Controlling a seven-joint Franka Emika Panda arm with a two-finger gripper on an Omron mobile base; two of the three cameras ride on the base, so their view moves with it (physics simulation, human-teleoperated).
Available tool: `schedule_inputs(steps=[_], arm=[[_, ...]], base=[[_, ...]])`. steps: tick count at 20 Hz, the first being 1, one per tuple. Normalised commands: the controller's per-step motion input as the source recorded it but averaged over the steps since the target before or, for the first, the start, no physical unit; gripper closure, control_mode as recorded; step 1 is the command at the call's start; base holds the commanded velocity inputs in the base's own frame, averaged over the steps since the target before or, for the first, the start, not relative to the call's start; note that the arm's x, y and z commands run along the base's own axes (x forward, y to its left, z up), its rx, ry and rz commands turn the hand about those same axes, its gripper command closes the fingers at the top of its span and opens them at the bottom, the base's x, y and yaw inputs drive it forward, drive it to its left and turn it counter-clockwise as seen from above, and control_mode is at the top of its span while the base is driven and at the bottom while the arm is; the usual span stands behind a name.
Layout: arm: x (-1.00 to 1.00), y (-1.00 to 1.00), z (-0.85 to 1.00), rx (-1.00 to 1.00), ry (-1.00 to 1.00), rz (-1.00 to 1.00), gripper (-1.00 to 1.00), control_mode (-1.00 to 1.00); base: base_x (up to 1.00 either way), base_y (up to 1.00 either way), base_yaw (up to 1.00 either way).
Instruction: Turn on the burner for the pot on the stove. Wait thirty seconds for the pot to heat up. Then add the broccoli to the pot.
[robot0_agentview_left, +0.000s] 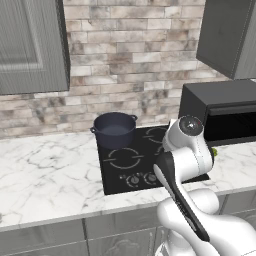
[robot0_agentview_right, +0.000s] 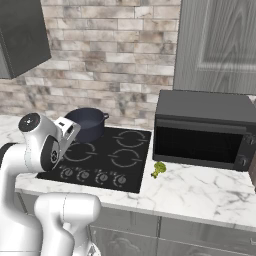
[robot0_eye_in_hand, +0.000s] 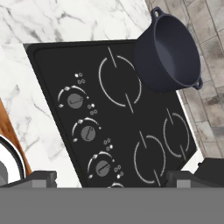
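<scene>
Marble counter (robot0_agentview_right: 200, 190), broccoli (robot0_agentview_right: 159, 169) beside microwave (robot0_agentview_right: 202, 130), knobs (robot0_eye_in_hand: 75, 101) nearer hand (robot0_eye_in_hand: 111, 177)

Counted on the marble counter (robot0_agentview_right: 200, 192): one black stove (robot0_agentview_right: 102, 167), marked with four grey burner rings and fitted with four knobs (robot0_agentview_right: 83, 175) along its near edge. Seen beyond the gripper: one dark pot (robot0_eye_in_hand: 168, 50) with two small side handles. Also tallied: one broccoli (robot0_agentview_right: 159, 169) floret, one black microwave (robot0_agentview_right: 205, 131), two upper wall cabinets (robot0_agentview_left: 31, 45).
</scene>
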Motion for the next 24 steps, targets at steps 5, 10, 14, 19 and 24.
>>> schedule_inputs(steps=[5, 10, 14, 19, 24], arm=[[0.0, 0.0, 0.0, 0.0, 0.0, 0.0, -1.0, -1.0], [0.0, 0.0, 0.0, 0.0, 0.0, 0.0, -1.0, -1.0], [0.0, 0.0, 0.0, 0.0, 0.0, 0.0, -1.0, -1.0], [0.0, 0.0, 0.0, 0.0, 0.0, 0.0, -1.0, -1.0], [0.0, 0.0, 0.0, 0.0, 0.0, 0.0, -1.0, -1.0]], base=[[0.0, 0.0, 0.0], [0.0, 0.0, 0.0], [0.0, 0.0, 0.0], [0.0, 0.0, 0.0], [0.0, 0.0, 0.0]])
